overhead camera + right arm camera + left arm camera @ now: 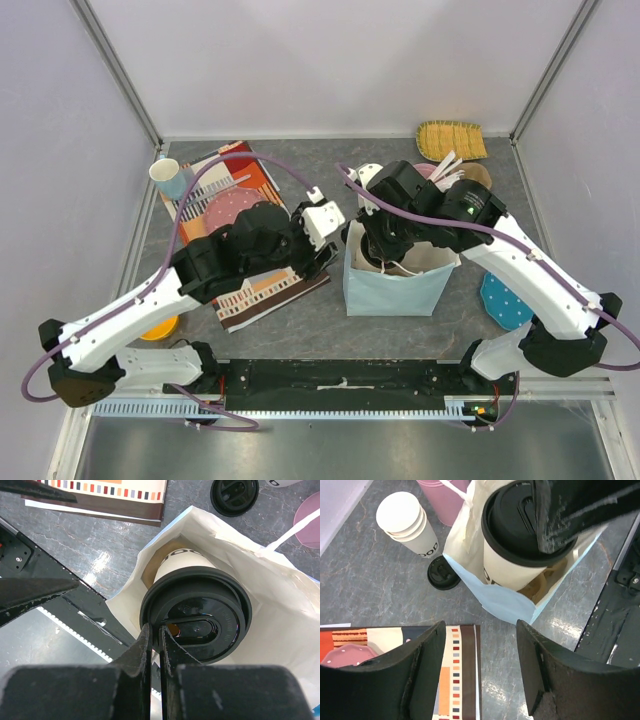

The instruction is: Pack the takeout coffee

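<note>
black-lidded takeout coffee (192,612) sits partly inside the light-blue paper bag (392,288), its lid at about the bag's mouth. the right gripper (155,635) has its jaws pinched nearly closed on the lid's rim. the left gripper (479,652) hovers beside the bag over the desk (365,580), jaws apart and empty. most of the packing looks done; lowering and letting go remain.

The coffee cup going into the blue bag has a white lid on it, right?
Not quite. The coffee cup is going into the blue bag, but its lid is black, not white. The right wrist view shows it best, with the right gripper pinching the lid's rim between its fingers.
</note>
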`<state>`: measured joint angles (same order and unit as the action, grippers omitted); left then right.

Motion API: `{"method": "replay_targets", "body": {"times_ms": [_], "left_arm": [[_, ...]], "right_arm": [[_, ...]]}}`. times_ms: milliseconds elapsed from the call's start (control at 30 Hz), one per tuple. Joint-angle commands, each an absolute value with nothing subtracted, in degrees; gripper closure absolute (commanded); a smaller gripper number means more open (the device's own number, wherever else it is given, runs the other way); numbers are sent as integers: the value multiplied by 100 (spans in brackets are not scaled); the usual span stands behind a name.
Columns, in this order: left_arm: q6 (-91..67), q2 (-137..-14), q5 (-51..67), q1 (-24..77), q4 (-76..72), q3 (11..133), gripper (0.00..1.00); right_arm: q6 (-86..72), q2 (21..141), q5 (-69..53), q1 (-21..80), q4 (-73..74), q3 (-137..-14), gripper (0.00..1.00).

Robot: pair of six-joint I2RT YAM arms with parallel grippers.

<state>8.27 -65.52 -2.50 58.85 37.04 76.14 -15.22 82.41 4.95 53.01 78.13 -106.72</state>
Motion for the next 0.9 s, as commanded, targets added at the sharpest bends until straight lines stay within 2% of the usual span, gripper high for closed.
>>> {"method": "replay_targets", "body": {"times_ms": [0,133,433,867], "left_arm": [[1519,-5916,-26,5862,2392,6839,35],[1696,-5581,351,5862,1952,6189,35],[2021,-5300,404,5862,1108,5248,35],[2434,-5396,852,5854,519,4922,36]], "right_arm": [[-1723,8226,633,5300,8358,-10696,100],[-1819,8262,650,5300,8358,-10705,100],[-1837,8332,782,5317,8358,-10740,100],[-1521,8674,853,5405,8341,-10530,100]]}}
